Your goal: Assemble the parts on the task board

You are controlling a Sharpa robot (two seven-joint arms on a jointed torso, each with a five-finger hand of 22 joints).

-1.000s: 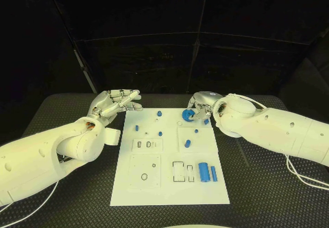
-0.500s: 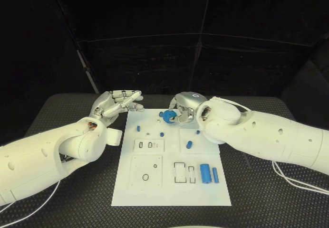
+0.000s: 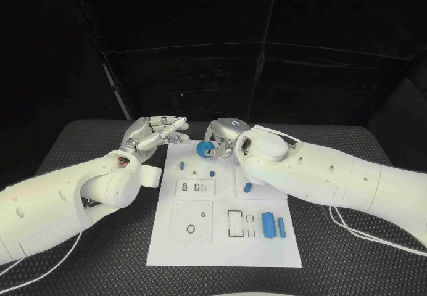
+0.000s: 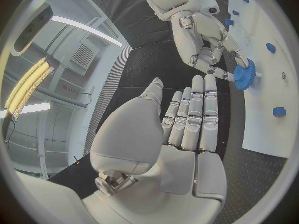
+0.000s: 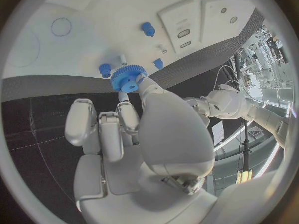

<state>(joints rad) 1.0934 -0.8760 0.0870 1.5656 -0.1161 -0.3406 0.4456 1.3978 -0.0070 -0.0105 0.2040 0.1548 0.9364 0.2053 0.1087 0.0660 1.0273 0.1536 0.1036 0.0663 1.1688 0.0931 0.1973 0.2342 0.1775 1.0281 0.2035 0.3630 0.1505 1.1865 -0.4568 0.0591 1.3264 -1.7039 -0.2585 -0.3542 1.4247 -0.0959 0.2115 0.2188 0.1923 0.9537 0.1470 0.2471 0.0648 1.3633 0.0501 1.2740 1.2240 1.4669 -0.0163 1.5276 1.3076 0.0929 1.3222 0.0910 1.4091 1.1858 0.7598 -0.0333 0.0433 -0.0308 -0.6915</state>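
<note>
Head view: the left hand (image 3: pixel 156 134) hovers by the far left corner of the task board (image 3: pixel 223 246), fingers straight and close together, holding nothing. Just right of it, the right hand (image 3: pixel 223 139) pinches a blue gear (image 3: pixel 207 148) above the board's far edge; in the right wrist view the gear (image 5: pixel 128 77) sits at the fingertips with its flat face roughly parallel to the board, and its axis seems to run roughly perpendicular to the surface. Small blue pegs (image 3: pixel 183 165) stand on the board's far half. Near the right front, a blue cylinder (image 3: pixel 268 224) lies with its long axis running front to back.
</note>
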